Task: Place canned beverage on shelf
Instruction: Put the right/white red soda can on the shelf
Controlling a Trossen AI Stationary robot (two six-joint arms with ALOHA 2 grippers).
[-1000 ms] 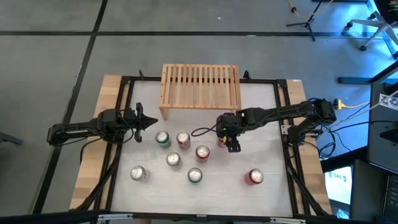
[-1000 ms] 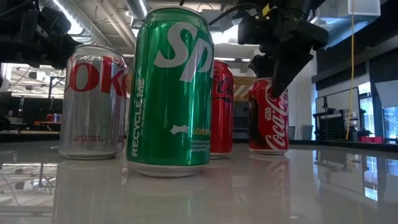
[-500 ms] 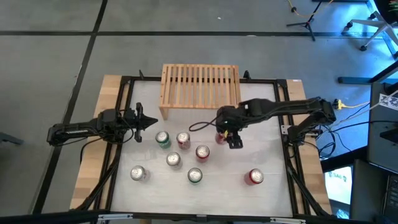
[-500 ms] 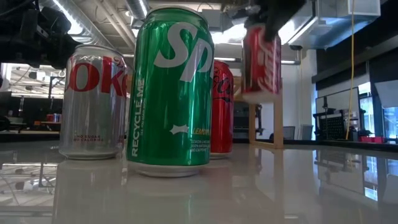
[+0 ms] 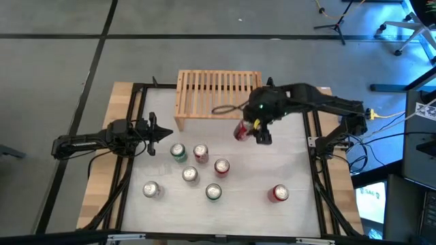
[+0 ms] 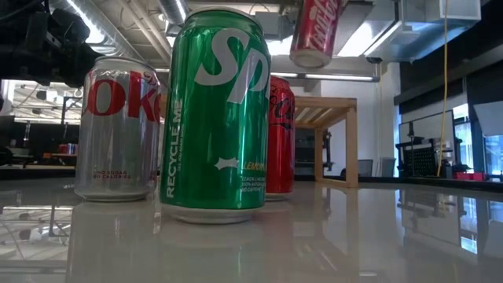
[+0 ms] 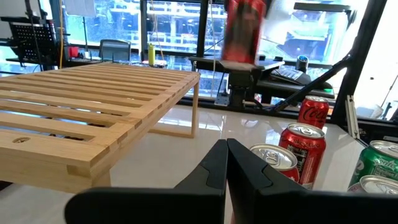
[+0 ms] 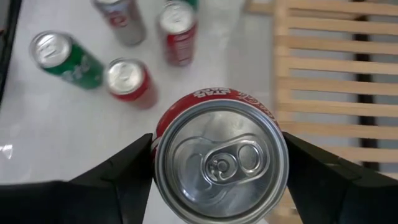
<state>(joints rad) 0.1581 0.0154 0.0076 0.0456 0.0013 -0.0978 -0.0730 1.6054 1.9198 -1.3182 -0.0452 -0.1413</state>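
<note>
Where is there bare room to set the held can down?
The shelf top is bare across its whole width. Table between the lone red can and the right gripper, holding the Coke can, is free. The can cluster is crowded.

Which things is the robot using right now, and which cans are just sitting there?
Using:
- red cola can, lifted in the right gripper
- wooden shelf, where it goes

Just sitting:
- green can
- the other cans on the table
- left gripper, waiting at the left side, shut
</note>
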